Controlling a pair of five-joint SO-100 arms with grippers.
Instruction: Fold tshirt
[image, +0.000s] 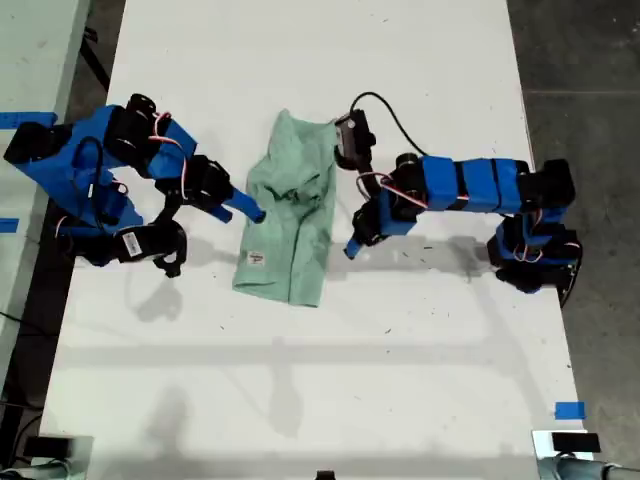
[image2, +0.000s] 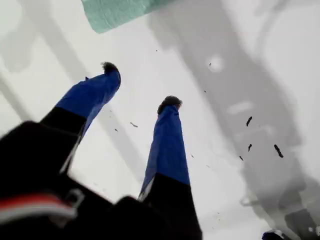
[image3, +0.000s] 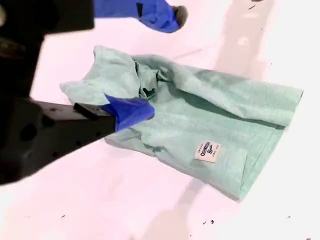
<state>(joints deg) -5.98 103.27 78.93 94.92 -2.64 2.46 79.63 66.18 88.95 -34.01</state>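
The tshirt (image: 290, 215) lies bunched in a long, partly folded heap on the white bench (image: 320, 380), its small white label (image3: 207, 151) facing up. The first hand (image2: 141, 86) is just beside the tshirt, at the edge toward the exterior view's right — its blue fingers (image2: 167, 145) spread apart, holding nothing, tips down near the bare bench. The second hand (image: 250, 212) is at the tshirt's opposite edge, open, one blue fingertip (image3: 131, 111) over the rumpled cloth; whether it touches cannot be told.
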